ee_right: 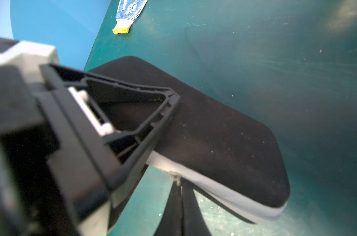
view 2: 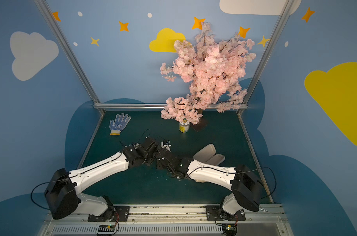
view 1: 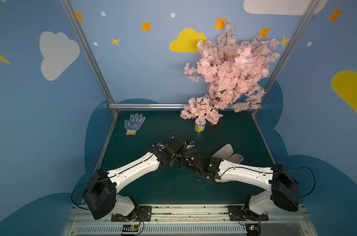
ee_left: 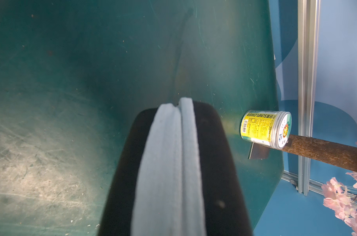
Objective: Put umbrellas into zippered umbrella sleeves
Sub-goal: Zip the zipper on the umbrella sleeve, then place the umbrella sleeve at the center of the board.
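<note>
Worryingly, the left end effector [ee_right: 159, 130] gripped the black sleeve [ee_right: 224, 143]; the right end effector [ee_right: 181, 196], shut at its seam, could tug it loose.

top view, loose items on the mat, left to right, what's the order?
white dotted glove → yellow-labelled jar → open umbrella sleeve, pale lining up. Skipped the blossom tree: it spreads over the jar.
</note>
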You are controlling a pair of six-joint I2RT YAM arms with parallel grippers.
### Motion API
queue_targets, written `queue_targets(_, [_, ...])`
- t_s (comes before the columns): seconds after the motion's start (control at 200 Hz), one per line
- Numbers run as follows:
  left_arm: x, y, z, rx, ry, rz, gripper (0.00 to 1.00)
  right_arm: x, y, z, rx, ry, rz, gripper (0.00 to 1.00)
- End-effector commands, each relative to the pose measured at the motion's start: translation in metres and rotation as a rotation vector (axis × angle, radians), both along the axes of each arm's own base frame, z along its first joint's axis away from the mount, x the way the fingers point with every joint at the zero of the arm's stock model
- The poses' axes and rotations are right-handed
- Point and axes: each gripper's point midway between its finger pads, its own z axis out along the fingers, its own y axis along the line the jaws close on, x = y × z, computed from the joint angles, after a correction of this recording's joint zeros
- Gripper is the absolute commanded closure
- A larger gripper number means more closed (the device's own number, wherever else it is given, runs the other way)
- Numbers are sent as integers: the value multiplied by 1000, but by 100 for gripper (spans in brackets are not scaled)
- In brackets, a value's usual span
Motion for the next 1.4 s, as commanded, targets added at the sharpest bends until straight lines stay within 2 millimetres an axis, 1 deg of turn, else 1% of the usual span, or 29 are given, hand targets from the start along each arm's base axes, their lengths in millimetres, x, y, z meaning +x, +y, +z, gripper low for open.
queue_targets(0.0, [-20,-17,17,-54,20,-98,96,28,-29,-15,-74,-3,-138,100])
queue_targets(0.07, [-15,-3,13,2,1,-71,96,24,-34,-13,-80,1,-125,100])
queue_targets(0.135, [-8,11,11,12,-14,-44,96,18,-40,-16,-85,18,-107,100])
queue_targets(0.175, [-3,18,14,13,-30,-33,96,15,-47,-19,-99,30,-103,100])
queue_targets(0.255, [5,30,26,15,-67,-12,96,8,-65,-27,-132,53,-103,100])
queue_targets(0.32, [8,36,34,16,-90,-6,96,6,-81,-35,-149,70,-116,100])
queue_targets(0.39, [9,40,36,13,-94,-2,96,4,-94,-39,-150,81,-127,100])
queue_targets(0.496, [9,40,32,-8,-93,-6,96,1,-101,-35,-143,74,-118,100])
queue_targets(0.576, [15,31,33,-76,-138,-37,96,1,-98,-30,-128,58,-85,100])
queue_targets(0.611, [20,23,40,-124,-194,-76,96,2,-95,-27,-115,50,-67,100])
queue_targets(0.646, [24,18,43,-164,-240,-106,96,3,-92,-25,-98,49,-47,100])
queue_targets(0.741, [31,14,54,-199,-327,-176,97,0,-75,-6,22,20,73,100])
queue_targets(0.776, [34,16,55,-206,-344,-205,97,-3,-69,2,65,1,119,88])
queue_targets(0.821, [38,14,58,-232,-393,-268,97,-3,-67,9,93,-25,169,74])
queue_targets(0.891, [45,8,56,-293,-440,-369,97,-3,-69,11,100,-28,222,57])
queue_targets(0.936, [47,0,53,-327,-472,-456,97,-1,-75,7,88,10,233,51])
queue_targets(0.956, [44,-8,53,-358,-480,-521,97,0,-76,6,88,29,240,48])
queue_targets(1.016, [40,-23,45,-433,-458,-635,97,1,-80,2,78,96,252,43])
queue_targets(1.066, [35,-40,44,-485,-469,-762,97,1,-81,-1,88,148,268,40])
queue_targets(1.126, [30,-56,40,-531,-461,-885,97,5,-84,-6,90,195,266,37])
queue_targets(1.156, [27,-64,33,-554,-449,-947,97,7,-85,-8,91,217,263,36])
queue_targets(1.276, [22,-74,4,-593,-382,-1044,97,21,-95,-27,82,322,206,34])
queue_targets(1.356, [14,-77,-13,-591,-331,-1091,97,26,-97,-36,57,382,243,34])
queue_targets(1.397, [11,-76,-22,-569,-293,-1104,97,28,-96,-43,39,417,260,34])
